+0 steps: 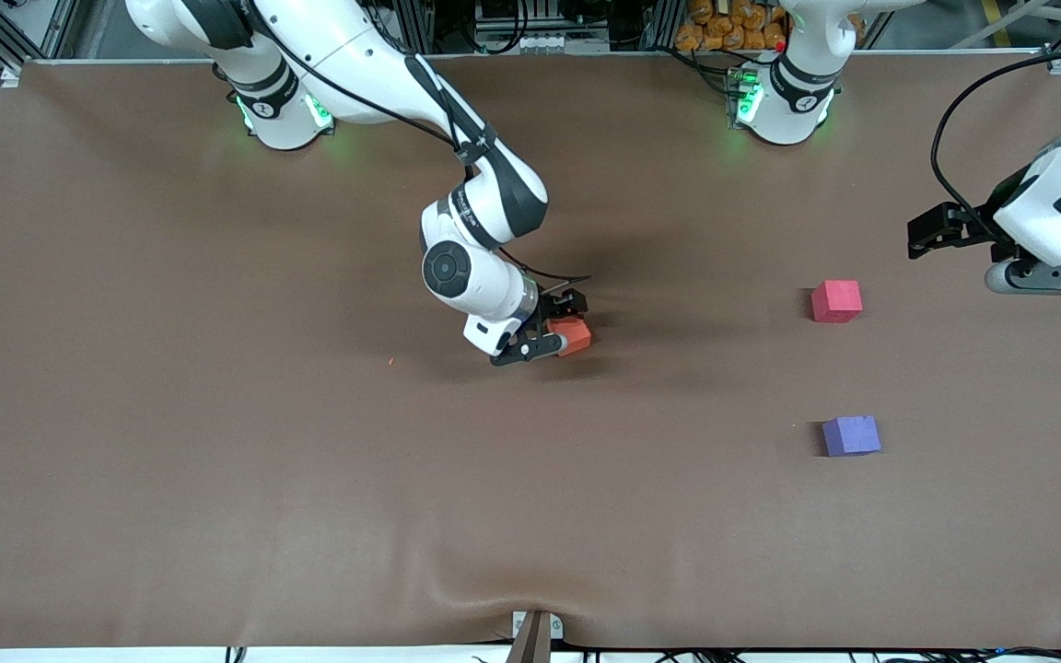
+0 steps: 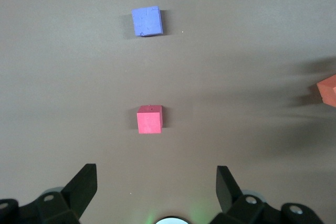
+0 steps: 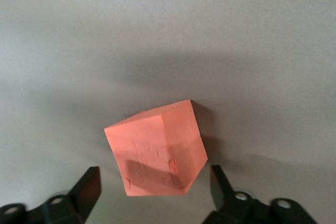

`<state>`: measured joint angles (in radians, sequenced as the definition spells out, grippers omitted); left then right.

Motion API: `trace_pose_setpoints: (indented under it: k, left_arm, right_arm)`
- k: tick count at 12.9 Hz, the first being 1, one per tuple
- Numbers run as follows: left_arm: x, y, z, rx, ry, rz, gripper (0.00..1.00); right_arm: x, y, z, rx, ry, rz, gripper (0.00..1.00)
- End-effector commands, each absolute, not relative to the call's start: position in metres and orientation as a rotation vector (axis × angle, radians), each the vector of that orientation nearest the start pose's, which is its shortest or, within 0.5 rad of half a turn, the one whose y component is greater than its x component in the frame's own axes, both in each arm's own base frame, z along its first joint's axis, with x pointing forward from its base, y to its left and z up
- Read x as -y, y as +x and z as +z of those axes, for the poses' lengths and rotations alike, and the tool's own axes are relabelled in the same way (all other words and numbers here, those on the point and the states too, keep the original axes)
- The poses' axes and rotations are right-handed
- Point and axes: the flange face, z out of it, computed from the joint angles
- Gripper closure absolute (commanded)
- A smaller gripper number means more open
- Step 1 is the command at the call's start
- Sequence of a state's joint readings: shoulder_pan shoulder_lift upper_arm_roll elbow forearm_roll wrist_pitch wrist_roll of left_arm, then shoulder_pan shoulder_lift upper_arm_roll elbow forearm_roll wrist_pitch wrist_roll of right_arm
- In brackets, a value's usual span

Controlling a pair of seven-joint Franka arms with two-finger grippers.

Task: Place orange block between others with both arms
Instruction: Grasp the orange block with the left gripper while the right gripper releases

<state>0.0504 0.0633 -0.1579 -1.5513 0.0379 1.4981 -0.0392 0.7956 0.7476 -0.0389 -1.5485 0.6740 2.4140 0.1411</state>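
Observation:
The orange block (image 1: 573, 335) (image 3: 157, 149) sits on the brown mat near the table's middle. My right gripper (image 1: 560, 328) (image 3: 155, 183) is low around it and open. There is a gap between each fingertip and the block, and the block is turned at an angle to the fingers. The pinkish-red cube (image 1: 836, 301) (image 2: 149, 119) and the purple-blue cube (image 1: 851, 436) (image 2: 146, 21) lie toward the left arm's end, the purple-blue one nearer the front camera. My left gripper (image 2: 157, 176) waits high in the air, well away from the pinkish-red cube, open and empty.
The brown mat (image 1: 217, 442) covers the whole table and has a wrinkle at its front edge (image 1: 457, 589). A tiny orange speck (image 1: 390, 362) lies toward the right arm's end. The two green-lit bases (image 1: 280, 115) (image 1: 784, 106) stand along the back edge.

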Motion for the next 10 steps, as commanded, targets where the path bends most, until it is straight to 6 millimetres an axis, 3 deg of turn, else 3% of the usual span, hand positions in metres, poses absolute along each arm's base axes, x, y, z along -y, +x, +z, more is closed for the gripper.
trace_pose_setpoints:
  k: [1, 2, 4, 7, 10]
  left_arm:
    - [0.069, 0.56, 0.587, -0.137, -3.122, 0.209, 0.0]
    - [0.085, 0.562, 0.576, -0.128, -3.128, 0.224, 0.0]
    - [0.144, 0.574, 0.539, -0.061, -3.132, 0.241, 0.0]
    - [0.257, 0.573, 0.467, 0.115, -3.086, 0.259, 0.0]
    - [0.341, 0.557, 0.403, 0.321, -3.035, 0.233, 0.0]
  right_arm:
    - [-0.489, 0.536, 0.231, 0.143, -2.655, 0.094, 0.0]
    - [-0.481, 0.543, 0.242, 0.134, -2.651, 0.097, 0.0]
    - [-0.451, 0.558, 0.276, 0.128, -2.646, 0.197, 0.0]
    - [-0.367, 0.583, 0.37, 0.189, -2.709, 0.311, 0.0]
    - [-0.269, 0.589, 0.457, 0.186, -2.807, 0.355, 0.0]
